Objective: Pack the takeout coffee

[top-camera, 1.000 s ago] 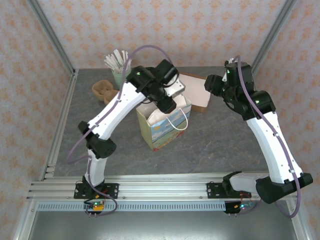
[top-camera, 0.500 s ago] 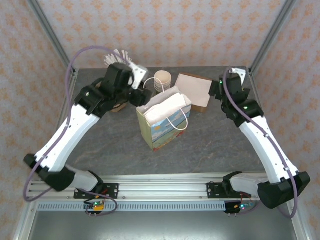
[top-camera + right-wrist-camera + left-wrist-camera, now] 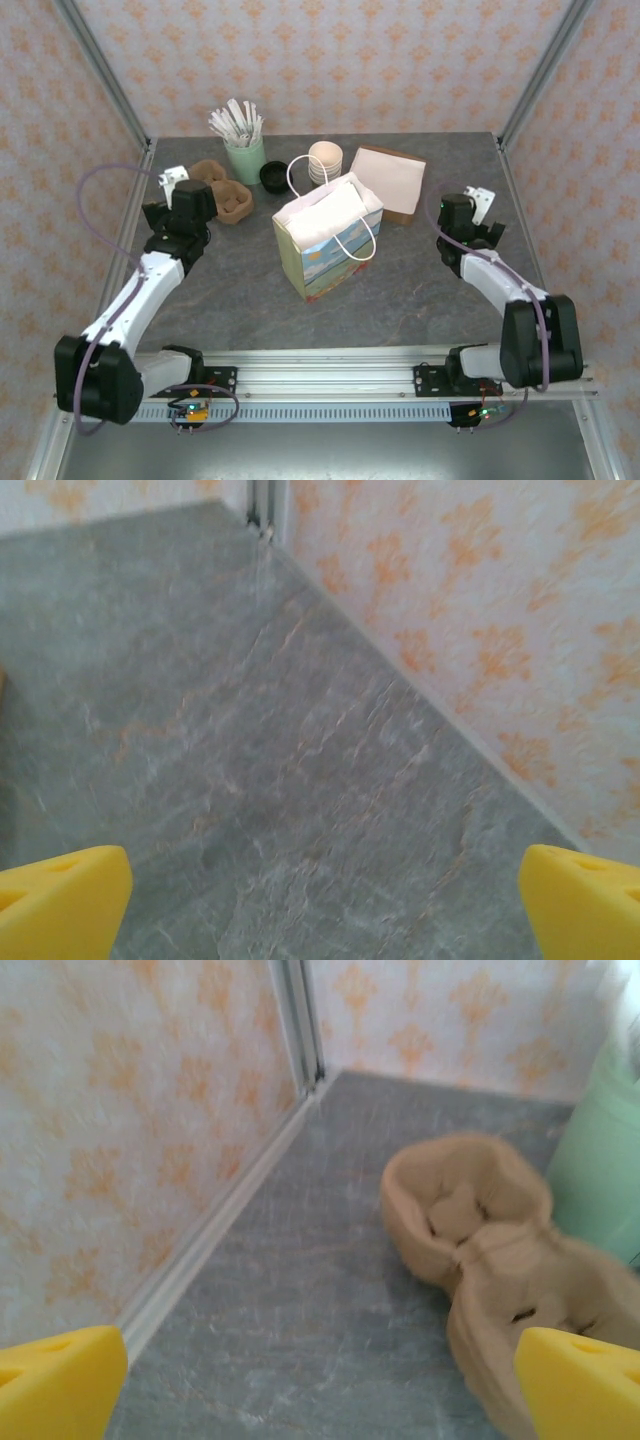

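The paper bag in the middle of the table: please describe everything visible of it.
The paper bag stands upright on the grey table, its mouth open. Its front bears a printed picture in blue, green and orange; the inside looks white. Two white cord handles show, one drooping over the front, one arching at the back. Its contents cannot be told.

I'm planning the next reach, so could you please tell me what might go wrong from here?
The paper bag stands free and tall, with a loop handle drooping down its front; a reach inside could snag it and tip the bag. The open left fingers face the brown pulp carrier, with the stick tumbler beside it; a forward move might knock either.
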